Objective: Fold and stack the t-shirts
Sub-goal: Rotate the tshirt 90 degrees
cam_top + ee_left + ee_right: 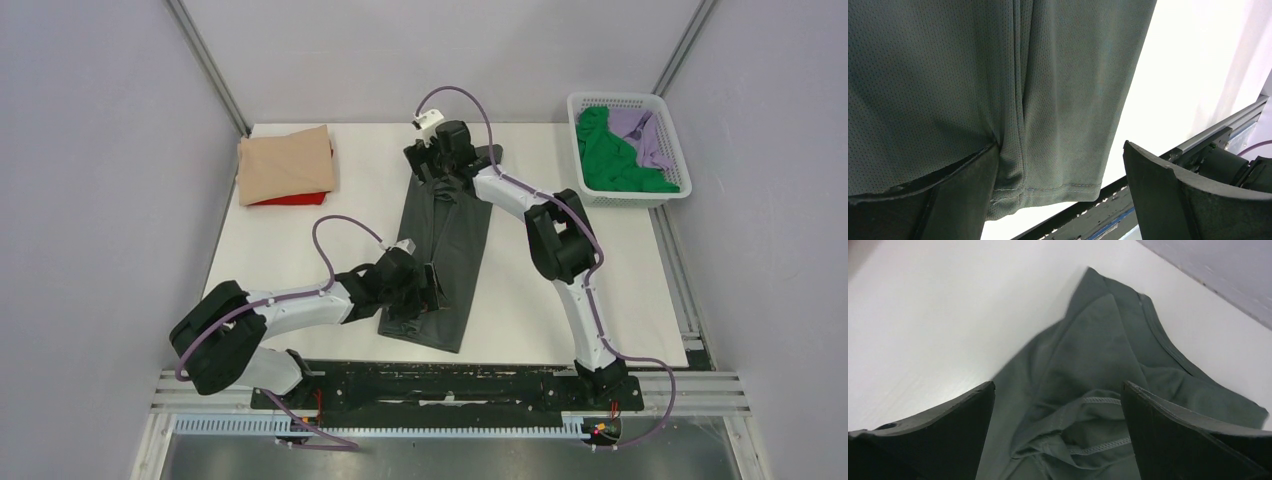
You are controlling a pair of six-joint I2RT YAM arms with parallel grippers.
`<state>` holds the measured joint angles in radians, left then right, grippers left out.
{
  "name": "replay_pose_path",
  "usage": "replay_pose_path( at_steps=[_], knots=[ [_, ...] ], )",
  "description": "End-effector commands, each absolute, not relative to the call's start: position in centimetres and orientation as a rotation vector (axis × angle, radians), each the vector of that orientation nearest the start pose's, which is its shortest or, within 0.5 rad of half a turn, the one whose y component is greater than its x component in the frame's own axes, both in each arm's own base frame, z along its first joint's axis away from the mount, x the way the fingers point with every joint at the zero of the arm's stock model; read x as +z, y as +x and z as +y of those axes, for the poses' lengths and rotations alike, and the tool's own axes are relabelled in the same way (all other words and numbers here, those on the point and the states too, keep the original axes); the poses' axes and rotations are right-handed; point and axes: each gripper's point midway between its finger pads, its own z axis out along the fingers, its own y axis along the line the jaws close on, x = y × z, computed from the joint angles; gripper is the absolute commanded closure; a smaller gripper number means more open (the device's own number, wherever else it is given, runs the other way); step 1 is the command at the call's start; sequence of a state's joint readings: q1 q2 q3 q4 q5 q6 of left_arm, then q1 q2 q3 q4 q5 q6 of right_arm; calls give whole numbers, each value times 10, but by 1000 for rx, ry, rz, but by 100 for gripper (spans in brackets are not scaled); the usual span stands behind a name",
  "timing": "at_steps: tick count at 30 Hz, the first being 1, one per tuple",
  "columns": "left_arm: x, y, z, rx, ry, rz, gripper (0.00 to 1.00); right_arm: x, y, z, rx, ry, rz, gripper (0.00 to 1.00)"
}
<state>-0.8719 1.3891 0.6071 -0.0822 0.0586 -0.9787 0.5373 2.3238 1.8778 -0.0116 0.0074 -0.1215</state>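
Top view: the dark grey shirt (445, 255) lies as a long folded strip in the middle of the bench (620, 290), with the left jaws at its near end and the right jaws at its far end. The tan shirt (285, 165) sits folded on the red shirt (295, 199), far left.
Left wrist: we note the jaws released, spread wide over the hem (1068, 189).
Right wrist: the jaws are released, with the bunched collar end between them.

T-shirts: five are counted: dark grey t-shirt (445, 260), tan t-shirt (285, 165), red t-shirt (295, 199), green t-shirt (610, 160), lilac t-shirt (645, 135).
Baskets: one white basket (625, 100) is counted.
End effectors: two are counted: left end effector (430, 288), right end effector (427, 170).
Worktops: one worktop (600, 300) is counted.
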Motion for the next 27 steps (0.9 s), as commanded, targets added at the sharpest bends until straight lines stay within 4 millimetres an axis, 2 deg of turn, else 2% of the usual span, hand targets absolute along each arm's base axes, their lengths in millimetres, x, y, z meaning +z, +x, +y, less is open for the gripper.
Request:
replay_pose_path(
  at_steps=[1,4,9,13,17,20,27],
  knots=[
    [19,158,-268,-750,-49,2740,0,95,580,277,31,-579,1988,2],
    [18,155,-266,-752,-49,2748,0,81,575,261,-22,-580,2029,2],
    [18,150,-262,-747,-47,2756,0,55,569,224,-128,-523,2117,2],
    [19,148,-258,-739,-47,2757,0,50,564,202,-153,-477,2152,2],
    [22,148,-259,-754,-44,2749,0,49,566,193,-132,-446,2165,2],
    [27,147,-259,-771,-32,2739,0,64,567,199,-83,-440,2142,2],
    [54,149,-265,-845,86,2662,0,138,568,203,-14,-398,2017,2]
  ],
)
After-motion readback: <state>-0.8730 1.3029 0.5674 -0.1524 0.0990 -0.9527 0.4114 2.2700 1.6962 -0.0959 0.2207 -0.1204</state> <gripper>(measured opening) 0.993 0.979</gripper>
